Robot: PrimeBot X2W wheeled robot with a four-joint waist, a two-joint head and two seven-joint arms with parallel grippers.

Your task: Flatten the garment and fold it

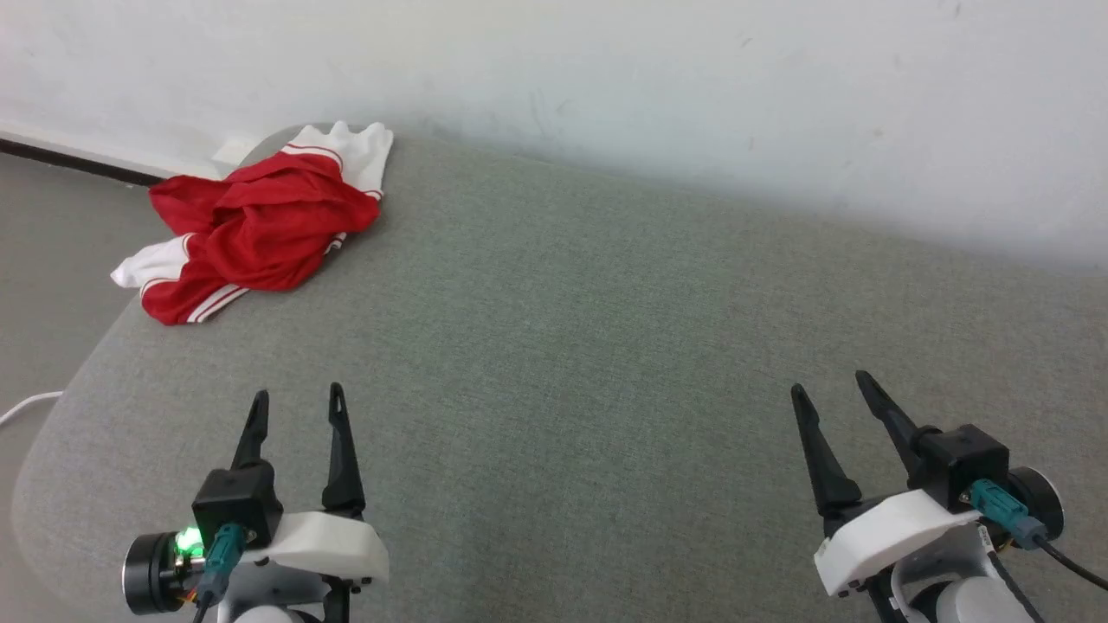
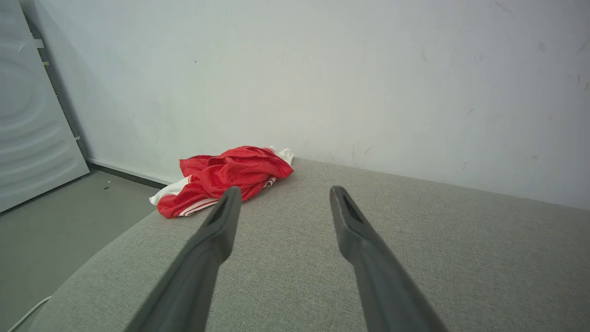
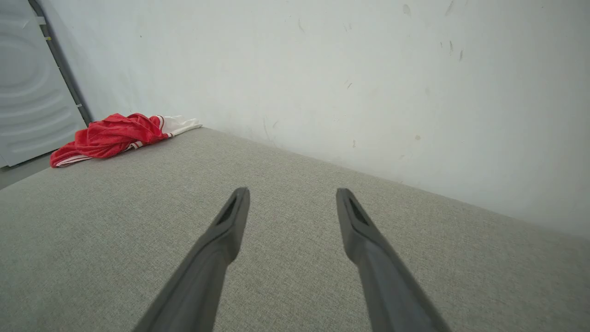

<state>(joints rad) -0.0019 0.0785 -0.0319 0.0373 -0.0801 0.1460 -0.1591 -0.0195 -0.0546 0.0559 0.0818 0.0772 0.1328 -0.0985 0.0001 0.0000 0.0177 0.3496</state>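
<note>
The garment (image 1: pixel 255 225) lies crumpled in a red heap with white sleeves and striped trim at the far left corner of the grey padded surface (image 1: pixel 606 346), partly over its rounded edge. The left wrist view has the garment (image 2: pixel 226 177) ahead and slightly left; the right wrist view has the garment (image 3: pixel 115 133) far off to the left. My left gripper (image 1: pixel 297 400) hovers open near the front left, well short of the garment, nothing between its fingers. My right gripper (image 1: pixel 828 385) is open and empty at the front right. Any lettering is hidden in the folds.
A white wall (image 1: pixel 692 86) runs along the far edge of the padded surface. Grey floor (image 1: pixel 43 285) lies beyond the left edge, with a white cable (image 1: pixel 26 405) on it. A pale panel (image 2: pixel 32 115) stands at the far left.
</note>
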